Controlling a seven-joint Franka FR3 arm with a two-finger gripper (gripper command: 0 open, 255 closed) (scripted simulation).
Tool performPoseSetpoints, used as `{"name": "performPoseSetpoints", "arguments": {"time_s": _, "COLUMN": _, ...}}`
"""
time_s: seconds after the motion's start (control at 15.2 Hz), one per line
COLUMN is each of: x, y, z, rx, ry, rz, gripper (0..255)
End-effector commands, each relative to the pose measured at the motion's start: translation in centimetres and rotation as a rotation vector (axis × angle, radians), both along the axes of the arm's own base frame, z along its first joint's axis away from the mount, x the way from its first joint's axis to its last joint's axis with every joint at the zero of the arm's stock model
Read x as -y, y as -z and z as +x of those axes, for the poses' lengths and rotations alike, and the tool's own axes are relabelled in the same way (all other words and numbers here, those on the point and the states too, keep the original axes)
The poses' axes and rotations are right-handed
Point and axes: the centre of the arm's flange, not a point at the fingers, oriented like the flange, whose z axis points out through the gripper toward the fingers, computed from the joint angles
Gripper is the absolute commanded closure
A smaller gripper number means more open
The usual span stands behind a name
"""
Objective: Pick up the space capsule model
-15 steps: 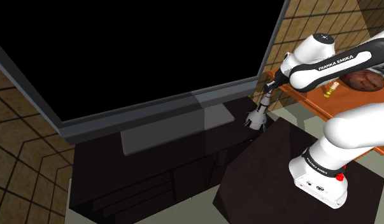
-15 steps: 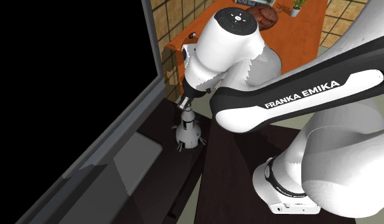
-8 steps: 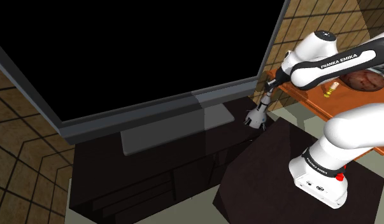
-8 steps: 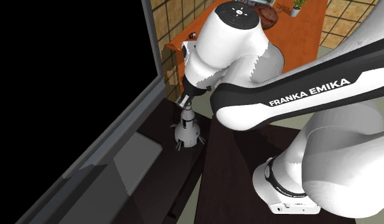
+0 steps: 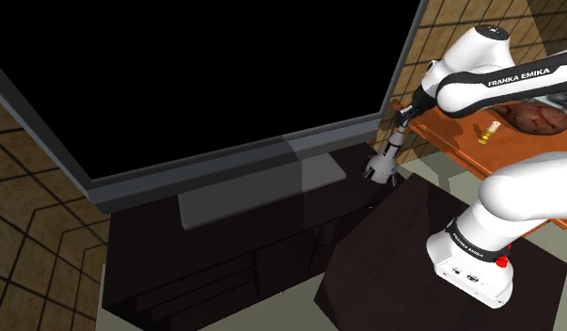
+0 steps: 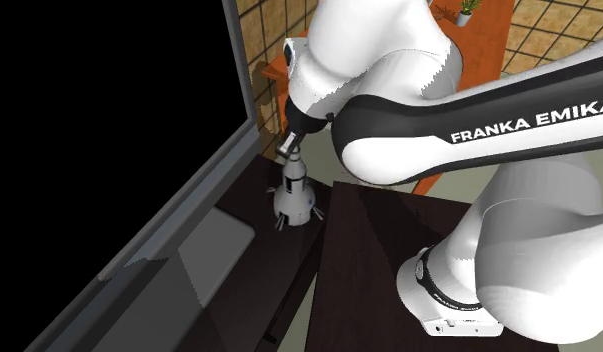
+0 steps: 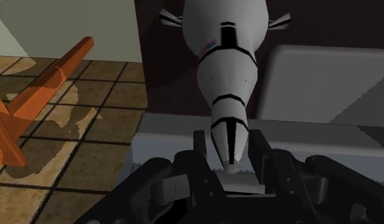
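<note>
We see the gripper [image 7: 230, 151] closed to a narrow gap on the tapered nose of the space capsule model [image 7: 227, 70]. Its two black fingers [image 7: 200, 145] press the tip from either side. The model is pale grey with black bands and small fins around its wide base, and it stands nose-up beneath the hand. In the shoulder view it is at the corner of the dark TV cabinet [image 5: 225, 259] nearest the orange table [image 5: 455, 143], just beside the lower corner of the television [image 5: 225, 85]. We cannot tell whether its fins touch the cabinet top. A small yellowish bottle [image 5: 486, 134] lies on the table.
</note>
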Motion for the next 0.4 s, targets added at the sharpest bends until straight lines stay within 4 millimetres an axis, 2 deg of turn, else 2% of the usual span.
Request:
{"name": "performPoseSetpoints", "arguments": {"time_s": 0.0, "x": 0.0, "y": -1.1, "z": -0.1, "rx": 0.001, "ry": 0.000, "rz": 0.000, "gripper": 255}}
{"name": "performPoseSetpoints", "arguments": {"time_s": 0.2, "x": 0.0, "y": -2.7, "z": -0.1, "rx": 0.001, "ry": 0.000, "rz": 0.000, "gripper": 255}}
{"name": "performPoseSetpoints", "arguments": {"time_s": 0.33, "x": 0.0, "y": -2.8, "z": -0.1, "rx": 0.001, "ry": 0.000, "rz": 0.000, "gripper": 255}}
